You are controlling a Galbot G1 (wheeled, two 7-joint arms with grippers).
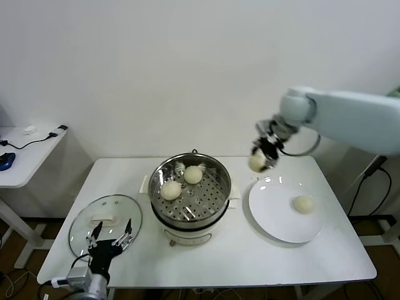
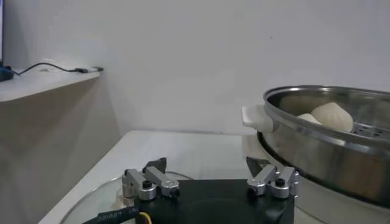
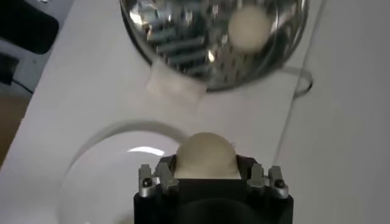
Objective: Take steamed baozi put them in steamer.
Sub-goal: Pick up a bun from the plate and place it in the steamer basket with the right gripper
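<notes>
White wall backs a white table [image 1: 206, 256] that carries all the working items. My steamer [image 1: 190, 192] stands at the centre of the table, a shiny steel pot on a white base with a perforated tray inside. Two buns sit on that tray: one bun [image 1: 171, 190] toward the left side and a second bun [image 1: 193, 174] just beyond it, toward the far side. A white plate [image 1: 275, 215] lies to the right of the steamer, apart from it, and holds one bun [image 1: 304, 204] on its right half. A round glass lid [image 1: 84, 228] with a white handle lies flat at the near left of the table.

My right gripper [image 1: 262, 157] is raised above the table, over the gap between the steamer and the far edge of the plate. Its fingers are clenched on a fourth bun [image 3: 206, 156], which sits between them clear of every surface. In the right wrist view the steamer rim and the white plate appear below the held bun.

My left gripper [image 2: 211, 178] waits low at the near left edge of the table, over the glass lid. Its fingers are spread wide and grasp nothing. The left wrist view shows the steamer wall close beside it, not touching.
</notes>
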